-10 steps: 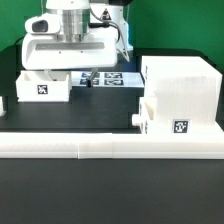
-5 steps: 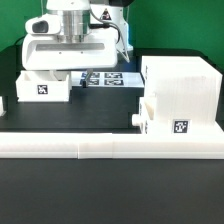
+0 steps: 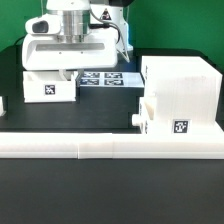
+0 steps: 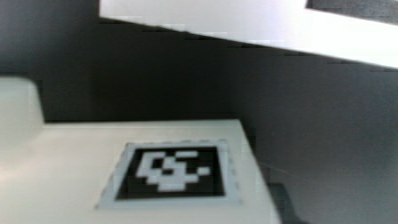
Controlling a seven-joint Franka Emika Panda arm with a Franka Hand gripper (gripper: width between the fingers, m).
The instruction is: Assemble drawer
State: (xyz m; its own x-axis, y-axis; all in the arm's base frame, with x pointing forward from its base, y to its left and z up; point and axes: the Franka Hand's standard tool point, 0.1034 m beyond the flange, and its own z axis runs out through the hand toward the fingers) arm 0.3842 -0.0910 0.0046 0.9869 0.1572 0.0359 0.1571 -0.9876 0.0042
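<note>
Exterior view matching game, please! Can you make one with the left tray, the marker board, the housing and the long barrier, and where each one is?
Things:
1. left tray
2. marker board
3. housing
4. barrier

Places:
A. stretched along the side nearest the camera
B. just under the end effector
C. at the exterior view's right
D. lying flat between the left tray and the housing

Pairs: 1-B, 2-D, 3-C, 4-A
</note>
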